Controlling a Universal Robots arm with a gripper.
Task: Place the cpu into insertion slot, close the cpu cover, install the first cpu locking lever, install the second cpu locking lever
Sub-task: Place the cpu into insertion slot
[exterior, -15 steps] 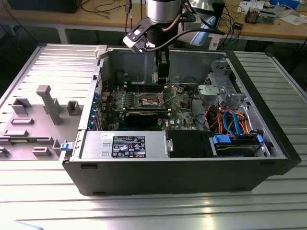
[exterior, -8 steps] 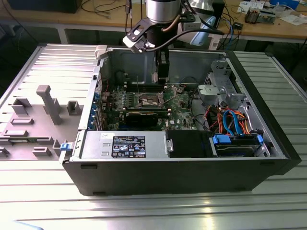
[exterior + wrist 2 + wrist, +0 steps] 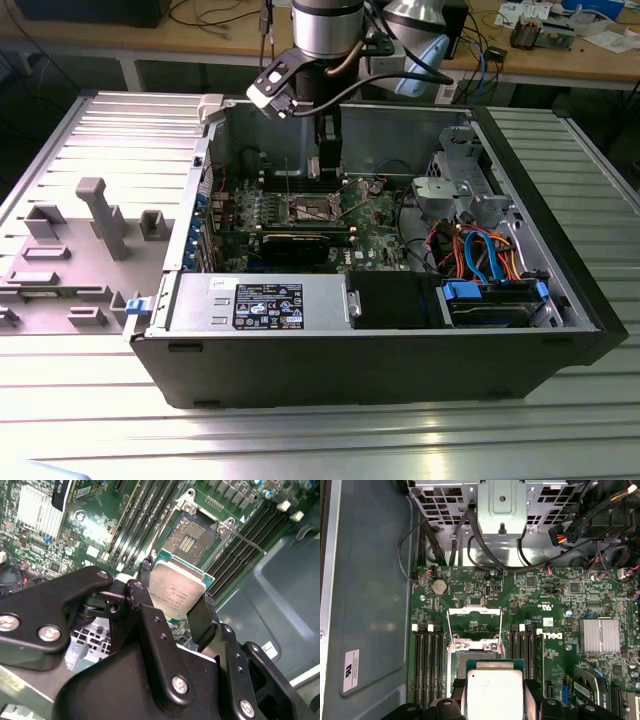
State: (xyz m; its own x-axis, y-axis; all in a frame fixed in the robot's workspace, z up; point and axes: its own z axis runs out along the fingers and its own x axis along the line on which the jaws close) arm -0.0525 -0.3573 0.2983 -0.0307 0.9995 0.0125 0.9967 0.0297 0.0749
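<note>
My gripper (image 3: 328, 165) reaches down into the open computer case and is shut on the cpu (image 3: 176, 591), a flat square chip with a dull silver top. Both wrist views show a black finger on each of two opposite edges of the cpu (image 3: 494, 685). It hangs a little above the green motherboard, beside the insertion slot (image 3: 192, 539), whose contact field lies bare. The chip overlaps part of the insertion slot (image 3: 474, 652) in the first wrist view. The cpu cover (image 3: 475, 611) is flipped back, off the slot. A thin lever rod (image 3: 246, 541) stands free beside the slot.
Long black memory slots (image 3: 427, 665) flank the socket on both sides. A finned heat sink (image 3: 601, 635), a metal drive cage (image 3: 502, 500) and loose cables (image 3: 470, 250) lie nearby. A grey labelled metal panel covers the left part of the case front. Grey fixtures (image 3: 100, 215) stand at the exterior view's left.
</note>
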